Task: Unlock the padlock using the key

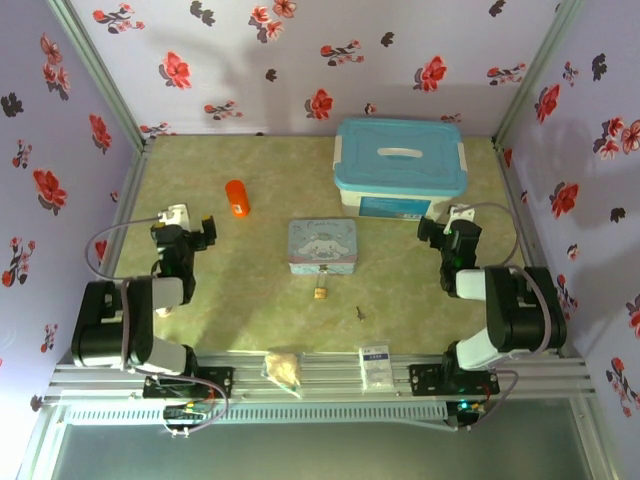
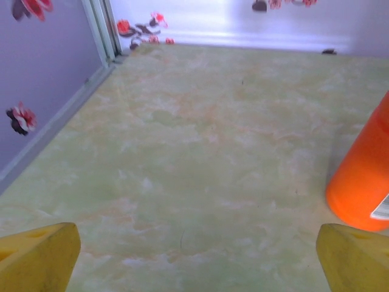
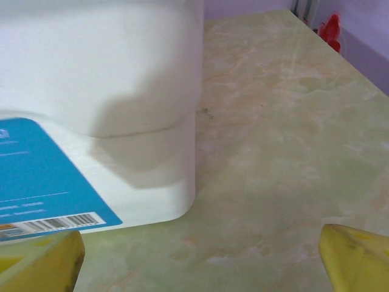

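Note:
The tiny brass padlock point(image 1: 321, 293) lies on the green table just in front of the pale blue cartoon tin point(image 1: 322, 245). The small dark key point(image 1: 359, 314) lies a little to its right and nearer the front edge. My left gripper point(image 1: 190, 228) is moving above the left side of the table, open, its yellow fingertips point(image 2: 37, 257) wide apart over bare table. My right gripper point(image 1: 445, 228) is moving above the right side, open as well, with its yellow fingertips point(image 3: 355, 258) spread near the corner of the white storage box point(image 3: 97, 103). Both grippers are well away from padlock and key.
An orange cylinder point(image 1: 237, 198) stands at the back left, close to the left gripper point(image 2: 363, 176). A white box with a blue lid point(image 1: 400, 165) sits at the back right. A crumpled wrapper point(image 1: 283, 368) and a white packet point(image 1: 375, 362) lie on the front rail.

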